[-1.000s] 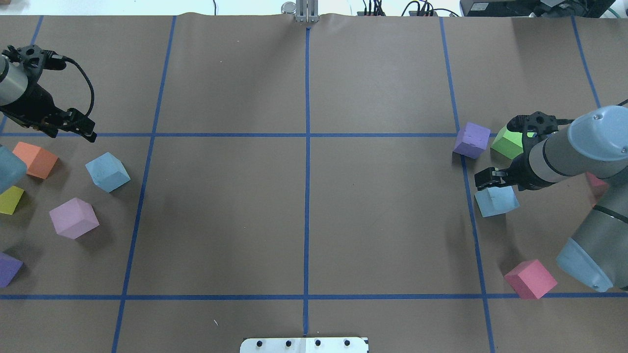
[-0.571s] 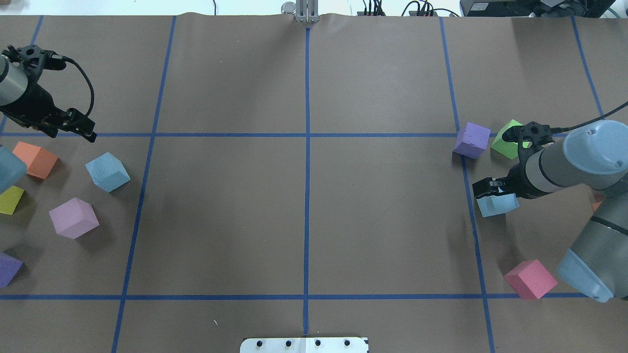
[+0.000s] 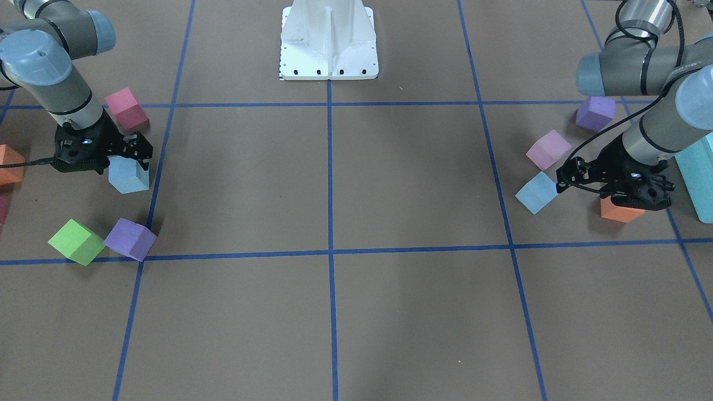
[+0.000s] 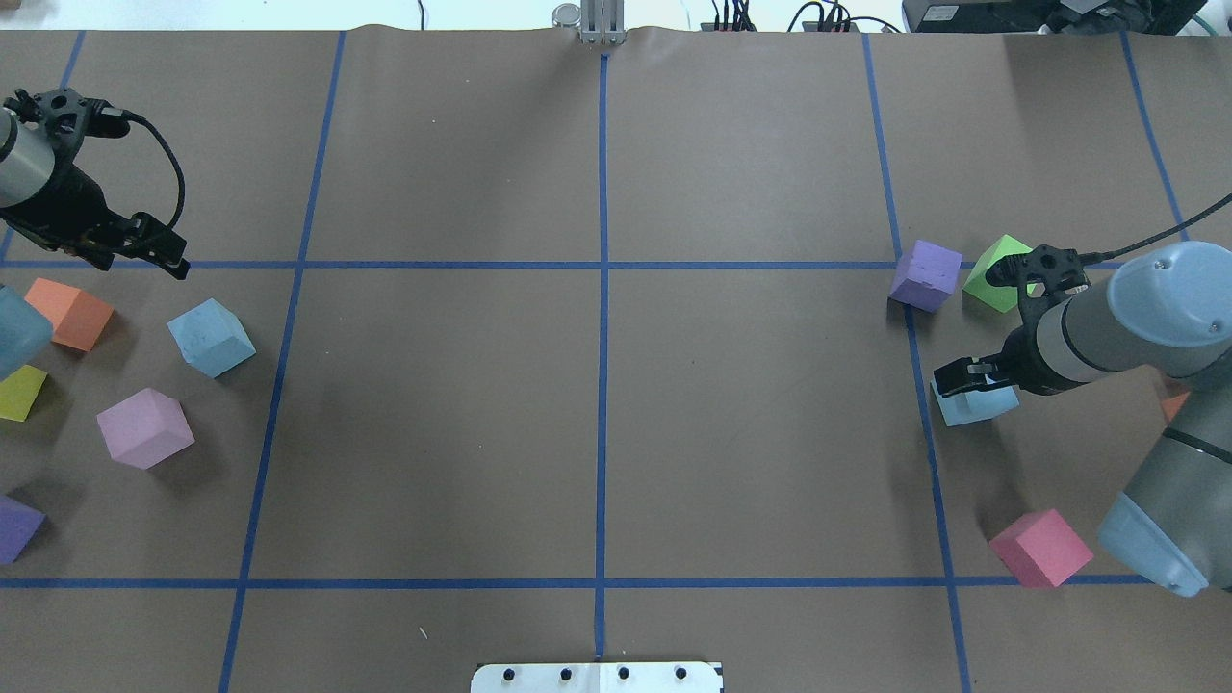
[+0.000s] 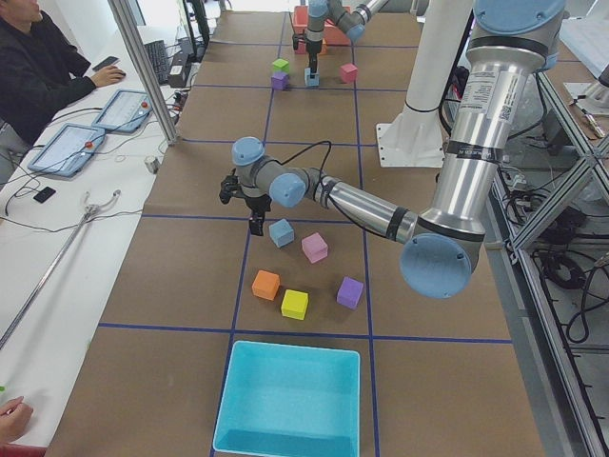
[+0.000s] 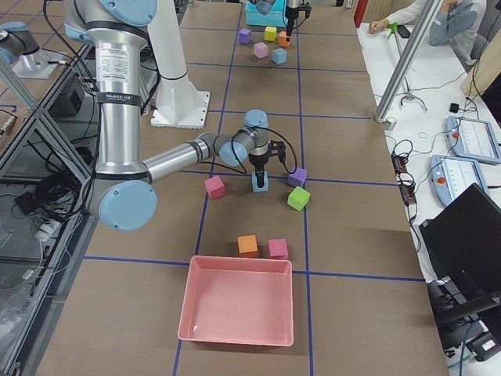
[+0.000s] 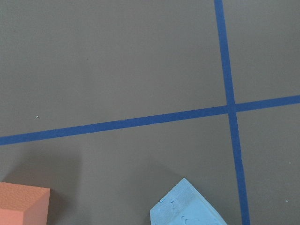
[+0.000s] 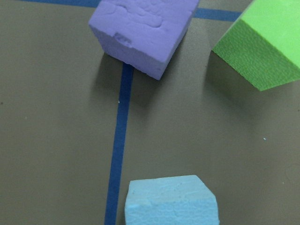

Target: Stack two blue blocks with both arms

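Observation:
One pale blue block (image 4: 212, 337) lies tilted on the table's left side; it also shows in the front view (image 3: 537, 192) and at the bottom of the left wrist view (image 7: 187, 208). My left gripper (image 4: 176, 262) hovers beyond it, apart from it, and looks open and empty. The other blue block (image 4: 974, 404) lies on the right side, seen in the front view (image 3: 129, 177) and the right wrist view (image 8: 171, 202). My right gripper (image 4: 962, 375) is low directly over this block, open, with its fingers at the block's top.
A purple cube (image 4: 926, 274) and a green cube (image 4: 991, 277) lie just beyond the right block, a pink-red cube (image 4: 1041, 549) nearer me. Orange (image 4: 69, 313), pink (image 4: 144, 428), yellow (image 4: 21, 393) and purple (image 4: 17, 527) cubes surround the left block. Teal box (image 5: 290, 400); pink tray (image 6: 239, 309).
My right gripper has moved toward me and down, from beside the green cube onto the right blue block. The left arm has not moved.

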You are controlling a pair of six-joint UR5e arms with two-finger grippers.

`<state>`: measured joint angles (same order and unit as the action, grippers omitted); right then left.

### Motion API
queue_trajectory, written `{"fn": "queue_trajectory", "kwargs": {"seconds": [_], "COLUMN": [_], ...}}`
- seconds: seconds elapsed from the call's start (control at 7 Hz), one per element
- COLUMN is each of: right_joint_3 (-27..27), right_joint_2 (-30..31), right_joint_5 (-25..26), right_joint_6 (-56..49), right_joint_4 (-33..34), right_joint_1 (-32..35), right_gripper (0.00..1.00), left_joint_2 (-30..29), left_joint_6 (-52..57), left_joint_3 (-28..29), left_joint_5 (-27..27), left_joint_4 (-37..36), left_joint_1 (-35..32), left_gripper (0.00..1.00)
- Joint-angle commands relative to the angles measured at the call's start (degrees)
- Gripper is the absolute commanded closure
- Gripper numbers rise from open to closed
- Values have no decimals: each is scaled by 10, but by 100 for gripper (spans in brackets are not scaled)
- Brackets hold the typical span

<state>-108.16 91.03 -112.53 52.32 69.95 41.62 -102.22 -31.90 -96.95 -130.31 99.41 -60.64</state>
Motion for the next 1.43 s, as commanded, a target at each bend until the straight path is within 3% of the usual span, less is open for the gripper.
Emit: {"fn": "queue_trajectory", "kwargs": {"seconds": [0.0, 0.43, 1.0, 1.29], "right_joint_3": [15, 21, 16, 16], "right_joint_2": [-8, -15, -23, -35], "right_joint_5": [-1, -1, -1, -1], "right_joint_6": [0, -2, -4, 1], "right_joint_4": [0, -1, 0, 1], "right_joint_1": [-2, -3, -3, -3], "right_gripper": [2, 30, 36, 37], "left_joint_2": [0, 0, 0, 24], "left_joint_6": [0, 0, -90, -142], "left_joint_3": [0, 0, 0, 2], "left_joint_5": [1, 1, 15, 32], "left_joint_4": [0, 0, 9, 54], "left_joint_1": [0, 0, 21, 40], "left_gripper": [1, 1, 1, 1]}}
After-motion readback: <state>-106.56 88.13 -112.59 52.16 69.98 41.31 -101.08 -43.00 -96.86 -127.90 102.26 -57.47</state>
